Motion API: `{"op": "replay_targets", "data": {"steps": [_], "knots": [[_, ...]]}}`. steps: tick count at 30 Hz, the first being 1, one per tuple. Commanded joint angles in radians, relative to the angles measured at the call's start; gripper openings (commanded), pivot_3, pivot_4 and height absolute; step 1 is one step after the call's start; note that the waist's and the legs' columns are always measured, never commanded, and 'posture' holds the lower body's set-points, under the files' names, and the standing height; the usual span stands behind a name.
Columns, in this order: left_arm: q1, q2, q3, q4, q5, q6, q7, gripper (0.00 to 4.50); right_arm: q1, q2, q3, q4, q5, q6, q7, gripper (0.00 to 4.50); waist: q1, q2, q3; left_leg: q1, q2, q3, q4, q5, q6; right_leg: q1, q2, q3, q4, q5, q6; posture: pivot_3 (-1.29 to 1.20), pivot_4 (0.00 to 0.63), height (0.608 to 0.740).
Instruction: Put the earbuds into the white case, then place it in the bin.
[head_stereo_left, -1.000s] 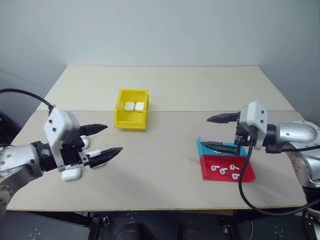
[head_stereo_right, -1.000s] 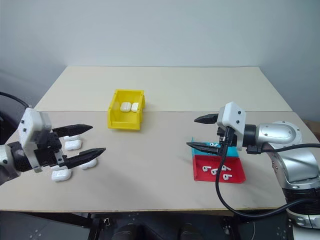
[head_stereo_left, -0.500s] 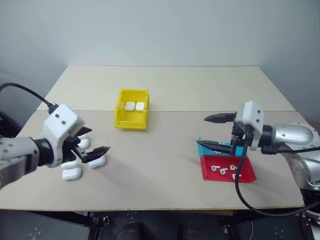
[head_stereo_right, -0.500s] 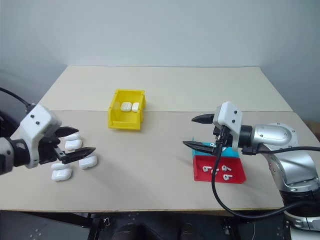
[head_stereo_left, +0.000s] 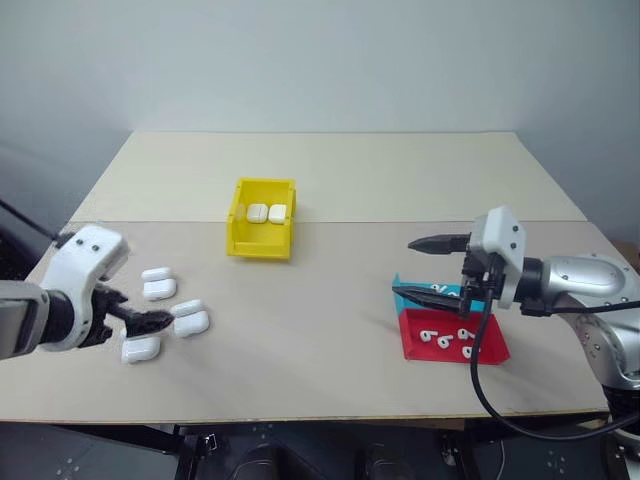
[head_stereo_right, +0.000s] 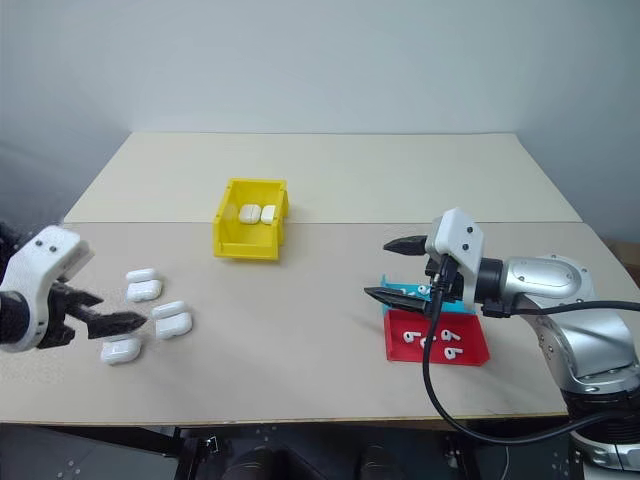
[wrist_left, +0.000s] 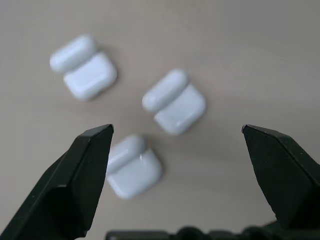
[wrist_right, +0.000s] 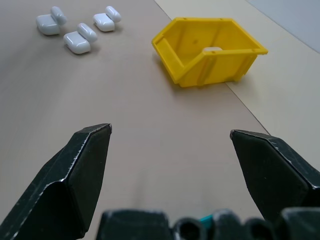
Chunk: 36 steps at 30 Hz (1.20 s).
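Glossy white plastic marks the work on the pale bench (head_stereo_left: 330, 330): three small rounded white cases, lids flipped open, lie in a loose cluster at the near left, one (head_stereo_left: 191, 319) just beyond the left gripper (head_stereo_left: 150, 321), another (head_stereo_left: 158, 284) farther back and a third (head_stereo_left: 140, 348) nearer. That gripper's two black fingers (wrist_left: 85, 170) stand wide apart and hold nothing, tilted down over the cases. At the near right, tiny white earbuds with short stems (head_stereo_left: 445, 340) lie in a shallow red tray (head_stereo_left: 500, 352), with a teal tray (head_stereo_left: 402, 288) touching its far side. Above them hangs the right gripper (head_stereo_left: 425, 268), fingers (wrist_right: 75, 170) likewise spread wide and empty. A small bright yellow plastic bin (head_stereo_left: 262, 220) sits mid-bench, farther back, with two closed white cases (head_stereo_left: 267, 212) already inside. By my judgement the step in hand is reaching for an open case; next the left gripper should settle around one body without knocking its neighbours, while the right picks earbuds from the red tray.
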Motion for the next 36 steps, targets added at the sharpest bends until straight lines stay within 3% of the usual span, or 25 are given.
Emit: {"op": "replay_targets", "data": {"steps": [1, 5, 9, 22, 36], "knots": [[0.183, 0.119, 0.012, 0.031, -0.329, -0.213, 0.293, 4.5, -0.01, -0.004, -0.017, -0.025, 0.026, 0.01, 0.002, 4.47, 0.001, 0.0, 0.0, 0.0, 0.0, 0.0, 0.0, 0.0, 0.0, 0.0, 0.0, 0.001, 0.0, 0.0, 0.0, 0.0, 0.15, 0.74], [0.368, 0.128, 0.045, 0.001, -0.374, -0.344, 0.362, 4.5, -0.006, -0.008, -0.017, -0.033, 0.035, 0.024, 0.008, 4.47, 0.005, 0.0, 0.0, 0.001, -0.001, 0.0, -0.001, 0.0, 0.0, 0.0, -0.002, 0.001, 0.0, 0.0, -0.001, 0.0, 0.15, 0.74], [0.411, 0.143, 0.02, 0.01, -0.374, -0.42, 0.394, 4.5, -0.02, -0.009, -0.01, -0.029, 0.043, 0.035, 0.013, 4.47, 0.009, 0.0, 0.0, 0.001, -0.001, 0.002, -0.001, 0.0, 0.0, 0.001, -0.001, 0.0, 0.0, 0.0, -0.001, 0.0, 0.15, 0.74], [0.287, 0.118, -0.16, 0.096, -0.374, -0.446, 0.435, 4.5, -0.052, -0.034, -0.007, -0.03, 0.06, 0.067, 0.049, 4.47, 0.006, 0.0, 0.0, 0.0, -0.002, 0.006, -0.001, 0.0, 0.0, 0.0, -0.001, -0.001, -0.001, 0.0, -0.001, 0.0, 0.15, 0.74], [0.056, -0.106, -0.334, 0.223, -0.374, -0.426, 0.643, 4.5, -0.047, -0.04, -0.018, -0.054, 0.065, 0.075, 0.05, 4.47, 0.008, 0.0, 0.0, 0.0, -0.002, 0.005, -0.001, 0.0, 0.0, 0.001, -0.001, -0.001, -0.001, 0.0, -0.001, 0.0, 0.15, 0.74]]}}
